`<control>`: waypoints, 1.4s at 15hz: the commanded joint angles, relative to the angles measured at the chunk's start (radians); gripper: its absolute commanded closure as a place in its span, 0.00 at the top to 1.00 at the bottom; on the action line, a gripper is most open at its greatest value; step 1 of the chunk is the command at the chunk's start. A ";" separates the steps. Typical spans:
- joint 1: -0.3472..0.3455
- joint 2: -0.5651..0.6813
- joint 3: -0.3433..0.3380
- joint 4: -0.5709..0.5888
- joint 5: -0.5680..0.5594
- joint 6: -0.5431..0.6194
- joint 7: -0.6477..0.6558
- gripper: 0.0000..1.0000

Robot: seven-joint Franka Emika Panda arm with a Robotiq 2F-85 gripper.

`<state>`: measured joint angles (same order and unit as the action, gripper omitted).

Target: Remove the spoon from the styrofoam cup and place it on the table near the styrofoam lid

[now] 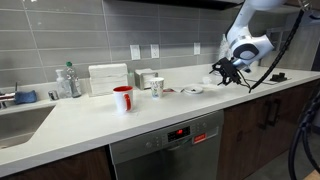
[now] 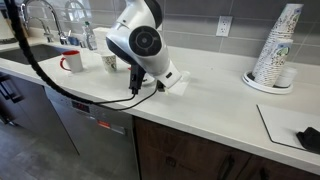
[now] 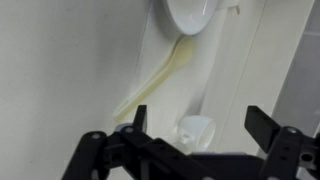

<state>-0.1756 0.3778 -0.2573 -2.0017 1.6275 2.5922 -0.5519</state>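
My gripper (image 3: 202,125) is open, with its black fingers wide apart low over the white counter. The white bowl end of the spoon (image 3: 197,129) shows beyond the fingers, touching neither; its handle reaches back toward the left finger. The styrofoam lid (image 3: 195,14), a round white disc, lies just beyond it at the top edge. In an exterior view the gripper (image 1: 225,72) hangs to the right of the lid (image 1: 192,90). The styrofoam cup (image 1: 157,87) stands further left, beside the red mug (image 1: 123,98). Both also show far off in the exterior view behind the arm, cup (image 2: 109,62) and mug (image 2: 70,62).
A sink (image 1: 20,118) with bottles (image 1: 68,80) and a white box (image 1: 108,78) stands at the counter's far end. A tall stack of paper cups (image 2: 275,50) and a dark object (image 2: 306,137) sit at the other end. The counter's front edge is close.
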 commanded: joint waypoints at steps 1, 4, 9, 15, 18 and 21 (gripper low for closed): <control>0.182 -0.126 -0.122 -0.090 -0.277 0.039 0.161 1.00; 0.361 -0.175 -0.258 -0.104 -0.521 0.017 0.295 1.00; 0.664 -0.206 -0.554 -0.056 -0.931 -0.067 0.456 1.00; 0.815 -0.346 -0.695 0.051 -1.414 -0.342 0.514 1.00; 0.606 -0.430 -0.433 0.101 -1.591 -0.488 0.481 1.00; 0.404 -0.388 -0.244 0.110 -1.509 -0.431 0.494 1.00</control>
<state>0.4024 -0.0139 -0.6727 -1.8945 0.1123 2.1644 -0.0531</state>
